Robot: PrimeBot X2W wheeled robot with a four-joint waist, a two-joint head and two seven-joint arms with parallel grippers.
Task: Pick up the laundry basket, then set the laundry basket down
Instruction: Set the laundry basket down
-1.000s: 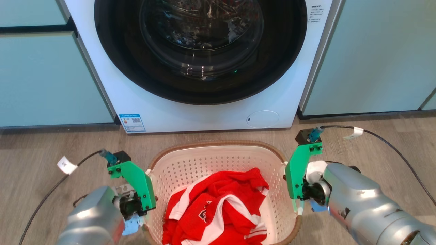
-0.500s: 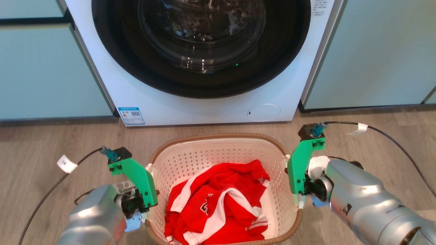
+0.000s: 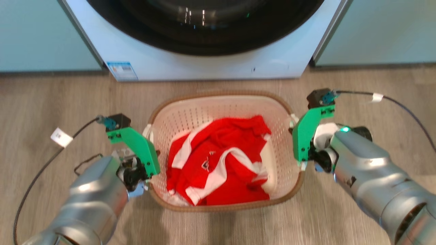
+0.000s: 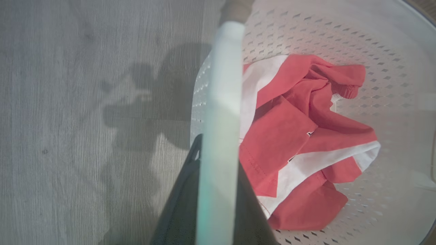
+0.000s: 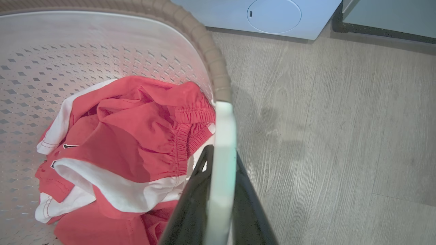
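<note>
The laundry basket (image 3: 218, 94), white with perforated walls and a brown rim, is on or just above the wooden floor in front of the washing machine; I cannot tell whether it touches. A red and white garment (image 3: 218, 160) lies inside. My left gripper (image 3: 144, 168) is shut on the basket's left handle (image 4: 221, 102), which runs between its dark fingers (image 4: 190, 177). My right gripper (image 3: 303, 158) is shut on the right handle (image 5: 223, 143). Green mounts hide both sets of fingertips in the head view.
The white washing machine (image 3: 204, 66) with its dark round door stands just beyond the basket, with pale green cabinets (image 3: 374, 30) on both sides. Cables (image 3: 402, 105) trail over the floor from both wrists. Open wood floor (image 5: 323, 119) lies left and right of the basket.
The head camera has tilted down: the washing machine slid up the picture and the basket's near rim came into view. Both grippers have stayed on the handles.
</note>
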